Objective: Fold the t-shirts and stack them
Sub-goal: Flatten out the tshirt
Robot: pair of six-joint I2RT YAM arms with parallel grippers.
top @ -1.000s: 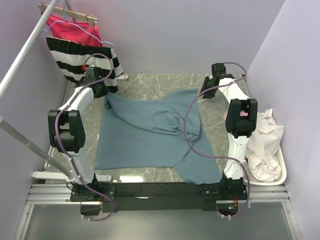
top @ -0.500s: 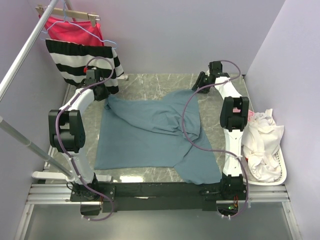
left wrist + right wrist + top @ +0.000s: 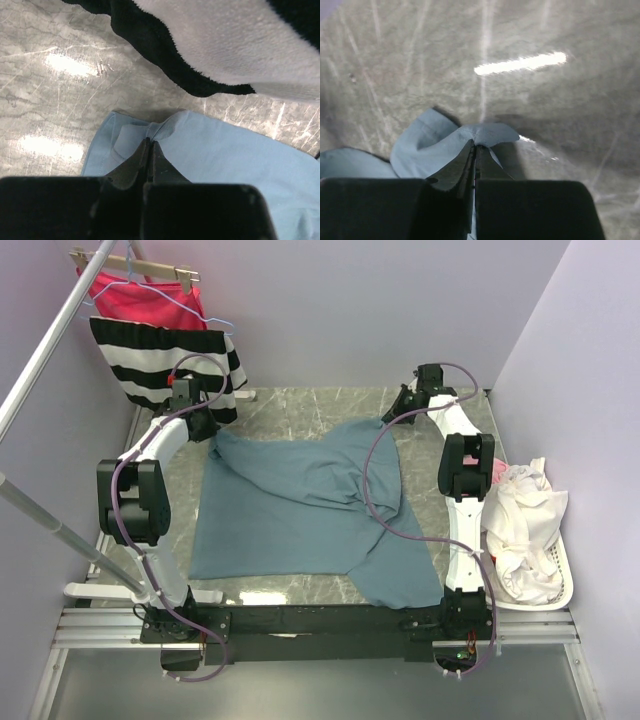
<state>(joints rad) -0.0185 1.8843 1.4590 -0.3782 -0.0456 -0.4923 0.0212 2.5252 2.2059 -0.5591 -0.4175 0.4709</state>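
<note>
Lilac walls close in a grey marbled table (image 3: 300, 403), and most of it is covered by one slate-blue t-shirt (image 3: 300, 510), lying loosely spread, rumpled through the middle, with one lower corner hanging over the near edge. Two arms reach to its far edge, one on each side.

Over the last second the right arm has pushed further out to the far right corner. The right gripper (image 3: 475, 147), parted a moment ago, is now pinched tight on a small peak of blue cloth. The left gripper (image 3: 150, 147) has stayed clamped on a fold at the far left corner. With both far corners held, the shirt looks ready to be lifted or drawn flat for a first fold.

Off the table there is one white laundry basket (image 3: 562, 590) on the right holding bunched white cloth (image 3: 525, 530). At the far left, one black-and-white striped garment (image 3: 160, 355) and one red-pink garment (image 3: 140, 298) hang by a slanted metal rail (image 3: 50, 350).
</note>
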